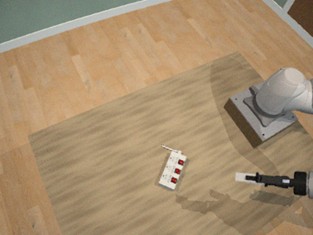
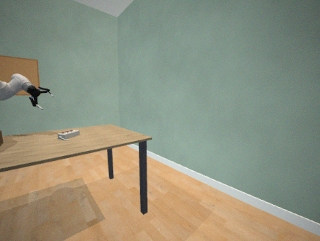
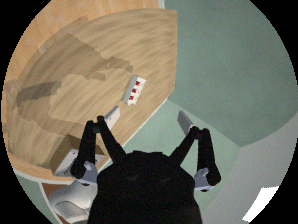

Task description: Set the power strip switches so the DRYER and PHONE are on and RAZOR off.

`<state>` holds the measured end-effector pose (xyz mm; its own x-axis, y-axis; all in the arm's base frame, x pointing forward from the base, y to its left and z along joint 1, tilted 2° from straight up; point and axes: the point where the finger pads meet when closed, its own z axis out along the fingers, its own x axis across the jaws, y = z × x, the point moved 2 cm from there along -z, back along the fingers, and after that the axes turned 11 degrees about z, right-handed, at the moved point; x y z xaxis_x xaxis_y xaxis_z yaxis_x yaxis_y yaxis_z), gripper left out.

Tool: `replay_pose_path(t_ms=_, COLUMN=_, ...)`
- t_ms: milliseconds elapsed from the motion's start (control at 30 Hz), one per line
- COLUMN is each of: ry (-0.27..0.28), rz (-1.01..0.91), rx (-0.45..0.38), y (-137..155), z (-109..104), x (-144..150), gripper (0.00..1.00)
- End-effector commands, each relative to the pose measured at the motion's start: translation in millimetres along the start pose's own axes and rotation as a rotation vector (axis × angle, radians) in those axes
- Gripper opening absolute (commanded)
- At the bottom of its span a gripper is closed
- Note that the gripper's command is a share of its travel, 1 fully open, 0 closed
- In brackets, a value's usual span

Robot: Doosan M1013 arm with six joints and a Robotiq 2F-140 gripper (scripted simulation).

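A white power strip [image 1: 172, 171] [image 2: 69, 134] [image 3: 135, 88] lies flat on the wooden table [image 1: 98, 163] [image 2: 106, 136], right way up, with three red switches in a row. Labels and switch positions are too small to read. My gripper [image 1: 243, 178] [image 2: 45, 100] [image 3: 149, 113] is open and empty. It hangs high above the table, well to the right of the strip in the top view, pointing sideways toward it.
The arm's grey base [image 1: 261, 117] is mounted on the table's right edge. A short white cord stub [image 1: 169, 148] sticks out from the strip's far end. The table edge [image 2: 88, 150] runs close behind the strip in the exterior view.
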<state>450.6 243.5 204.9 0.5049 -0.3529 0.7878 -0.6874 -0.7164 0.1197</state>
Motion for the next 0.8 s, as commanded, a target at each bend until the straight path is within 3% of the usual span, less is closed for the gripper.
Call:
replay_pose_path(t_ms=0, ry=0.000, rz=0.000, rx=0.000, y=0.0, z=0.0, x=0.0, gripper=1.00)
replay_pose_path(t_ms=533, ry=0.000, rz=0.000, rx=0.000, y=0.0, z=0.0, x=0.0, gripper=1.00)
replay_pose_path(t_ms=567, ry=0.000, rz=0.000, rx=0.000, y=0.0, z=0.0, x=0.0, gripper=0.00)
replay_pose_path(t_ms=767, ry=0.000, rz=0.000, rx=0.000, y=0.0, z=0.0, x=0.0, gripper=0.00)
